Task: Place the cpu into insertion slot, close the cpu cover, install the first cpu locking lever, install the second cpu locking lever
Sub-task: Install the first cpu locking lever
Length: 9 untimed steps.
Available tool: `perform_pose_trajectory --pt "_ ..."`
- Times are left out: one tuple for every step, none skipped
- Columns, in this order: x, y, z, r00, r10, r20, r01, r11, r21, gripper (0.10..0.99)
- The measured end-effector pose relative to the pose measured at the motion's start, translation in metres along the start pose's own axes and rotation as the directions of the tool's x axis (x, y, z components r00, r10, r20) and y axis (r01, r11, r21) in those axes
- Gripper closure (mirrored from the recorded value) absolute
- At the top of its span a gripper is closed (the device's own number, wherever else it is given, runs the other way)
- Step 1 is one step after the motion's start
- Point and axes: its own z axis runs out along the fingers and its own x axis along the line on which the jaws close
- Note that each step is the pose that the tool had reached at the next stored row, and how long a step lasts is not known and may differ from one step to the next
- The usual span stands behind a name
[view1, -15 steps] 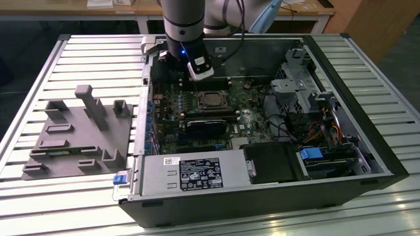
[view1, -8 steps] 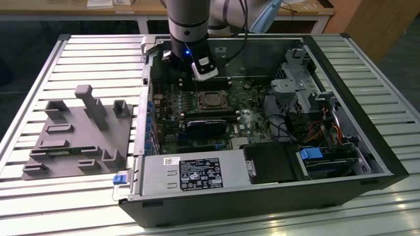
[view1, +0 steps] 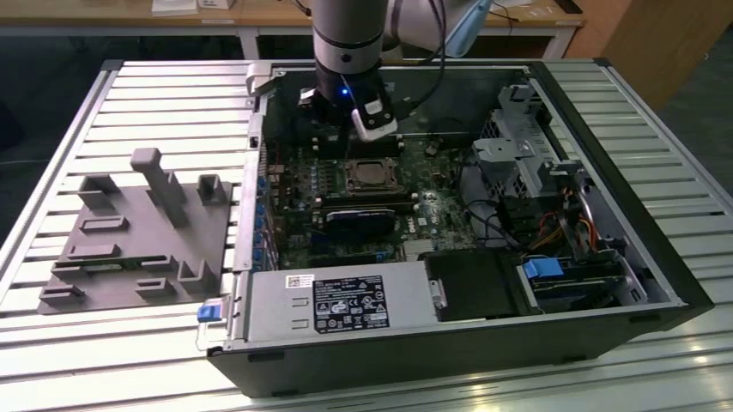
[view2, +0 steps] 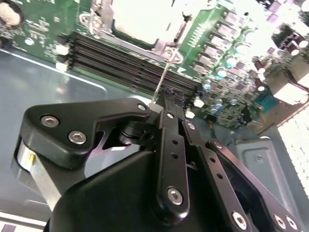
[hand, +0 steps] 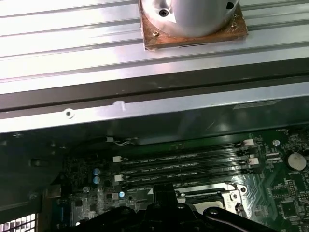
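In the second wrist view the cpu is seen seated in the slot, its pale top framed by the cover, which is laid flat over it. A thin silvery lever is seen slanting from the slot's corner, across the memory slots, to the tip of the gripper. The fingers are pressed together; whether the lever is nipped between them cannot be told. In the exterior view the gripper is held low inside the open case, over the board and near the slot. The case is laid on its side on a slatted table, and a grey fixture with upright blocks is set on the table just beside it, at the exterior view's left.
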Motion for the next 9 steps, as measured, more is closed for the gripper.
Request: perform_pose_trajectory --pt "-0.0021 0.0003 0.0001 1.0000 0.000 0.0000 0.000 1.0000 0.000 0.984" --pt "-0.0040 0.0006 0.0002 1.0000 0.000 0.0001 0.000 1.0000 0.000 0.984" --pt "-0.0058 0.0009 0.0003 1.0000 0.001 0.0002 -0.001 1.0000 0.000 0.984" --pt "-0.0076 0.0011 0.0004 1.0000 0.001 0.0002 -0.001 1.0000 0.000 0.984" --pt "-0.0086 0.0012 0.0004 1.0000 0.001 0.0002 -0.001 1.0000 0.000 0.984" --pt "-0.0087 0.0012 0.0004 1.0000 0.001 0.0001 -0.001 1.0000 0.000 0.984" --pt "-0.0087 0.0012 0.0004 1.0000 0.001 0.0002 -0.001 1.0000 0.000 0.984" --pt "-0.0088 0.0012 0.0004 1.0000 0.001 0.0002 -0.001 1.0000 0.000 0.984" --pt "-0.0088 0.0013 0.0005 1.0000 0.001 0.0003 -0.001 1.0000 0.000 0.984"
